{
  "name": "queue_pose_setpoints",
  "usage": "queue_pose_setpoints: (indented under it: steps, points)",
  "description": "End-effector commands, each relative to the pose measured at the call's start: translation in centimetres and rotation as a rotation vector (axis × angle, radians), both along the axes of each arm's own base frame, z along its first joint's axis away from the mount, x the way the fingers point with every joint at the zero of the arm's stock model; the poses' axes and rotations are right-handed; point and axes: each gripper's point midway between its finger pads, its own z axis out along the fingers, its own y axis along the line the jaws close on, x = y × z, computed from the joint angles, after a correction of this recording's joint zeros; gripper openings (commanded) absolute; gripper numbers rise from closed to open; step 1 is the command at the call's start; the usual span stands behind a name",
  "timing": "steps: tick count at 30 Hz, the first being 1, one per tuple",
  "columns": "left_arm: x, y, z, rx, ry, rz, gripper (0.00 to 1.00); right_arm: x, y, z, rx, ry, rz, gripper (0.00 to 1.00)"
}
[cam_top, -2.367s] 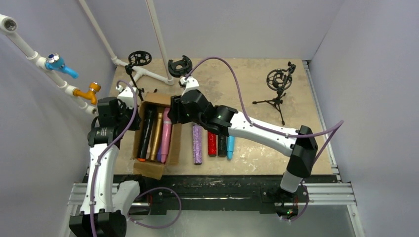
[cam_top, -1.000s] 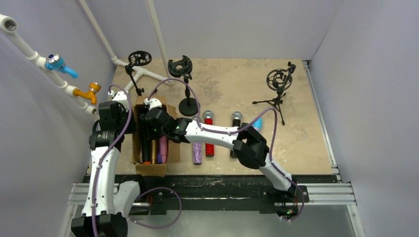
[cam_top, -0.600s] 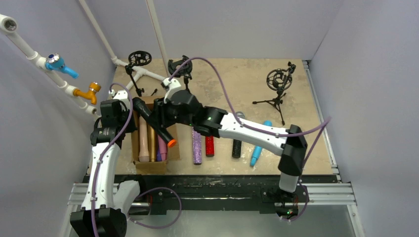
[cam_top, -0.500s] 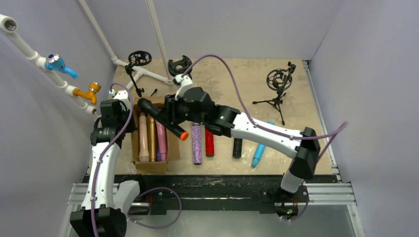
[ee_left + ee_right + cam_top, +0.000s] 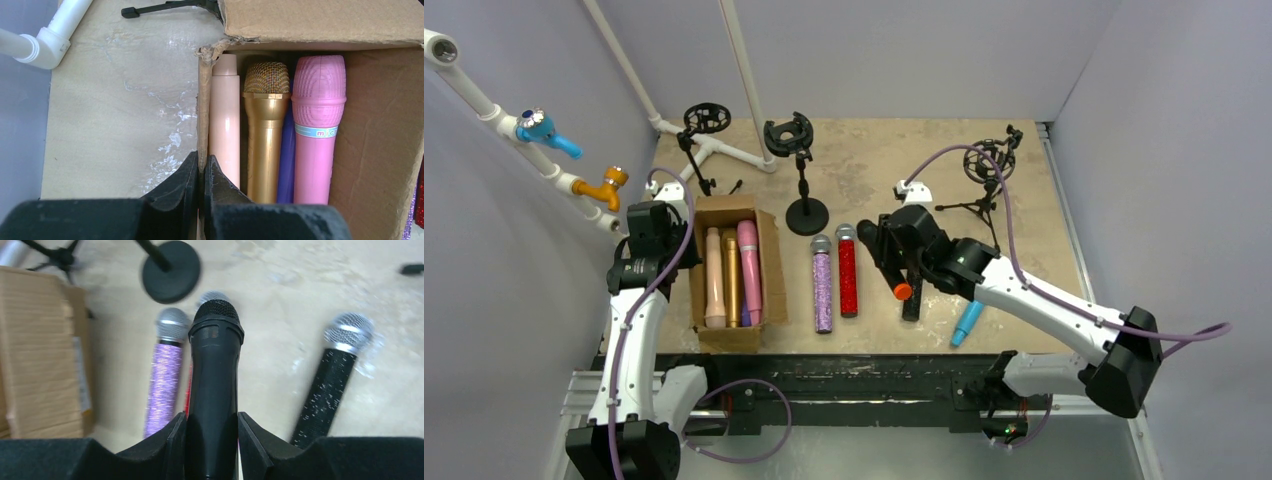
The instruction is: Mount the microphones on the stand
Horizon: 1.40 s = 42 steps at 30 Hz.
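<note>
Your plain purple microphone [image 5: 286, 150] is mostly buried between the gold microphone [image 5: 266, 130] and pink microphone [image 5: 316, 130] inside the brown cardboard box [image 5: 320, 20], four in there. Left pincer [image 5: 201, 165] is clamped tight on the box's left wall. Right pincer [image 5: 212, 416] grips a matte black orange-tailed microphone [image 5: 215, 355] well right of the box, over four more on the tan surface [image 5: 874, 160], roomy farther right.
</note>
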Motion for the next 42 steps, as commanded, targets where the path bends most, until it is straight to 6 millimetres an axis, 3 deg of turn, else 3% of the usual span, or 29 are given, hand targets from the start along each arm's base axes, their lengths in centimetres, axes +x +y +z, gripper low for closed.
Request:
queue_pose_setpoints:
  steps: [1, 7, 11, 12, 16, 18, 21, 24, 30, 32, 36, 42]
  points:
    - [2.2, 0.0, 3.2, 0.017, -0.136, -0.022, 0.0, 1.0, -3.7, -2.7, -0.067, 0.005, -0.157, 0.0]
    - [2.1, -0.4, 3.3, 0.003, -0.137, -0.032, 0.0, 2.5, -3.0, -8.0, -0.169, 0.099, -0.171, 0.0]
    - [2.1, -0.6, 3.6, -0.001, -0.143, -0.043, 0.0, 2.6, -3.1, -10.4, -0.221, 0.155, -0.185, 0.0]
    - [2.1, -0.6, 3.6, -0.003, -0.143, -0.047, 0.0, 2.3, -3.4, -10.9, -0.237, 0.179, -0.196, 0.1]
    - [2.2, -0.7, 3.9, -0.002, -0.15, -0.058, 0.0, 1.1, -4.8, -10.8, -0.223, 0.226, -0.253, 0.81]
    - [2.4, -0.7, 4.1, 0.004, -0.156, -0.063, 0.0, 0.9, -5.7, -9.5, -0.195, 0.22, -0.293, 0.94]
    - [2.5, -0.7, 4.4, 0.008, -0.162, -0.068, 0.0, 1.1, -8.0, -7.2, -0.154, 0.199, -0.38, 0.97]
    - [2.7, -0.8, 4.5, 0.005, -0.164, -0.073, 0.0, 1.5, -8.3, -5.6, -0.093, 0.155, -0.375, 0.95]
    - [2.3, -1.0, 4.9, -0.018, -0.159, -0.063, 0.0, 2.4, -7.4, -6.3, -0.145, 0.176, -0.348, 0.85]
    - [2.1, -1.1, 5.0, -0.025, -0.157, -0.054, 0.0, 3.0, -5.5, -5.2, -0.121, 0.139, -0.29, 0.82]
    - [1.6, -1.3, 5.1, -0.055, -0.157, -0.031, 0.0, 2.9, 1.9, -0.7, -0.08, 0.024, -0.145, 0.8]
    - [0.7, -1.4, 4.6, -0.071, -0.143, -0.015, 0.0, 1.5, 12.4, 3.4, -0.023, -0.028, 0.054, 0.78]
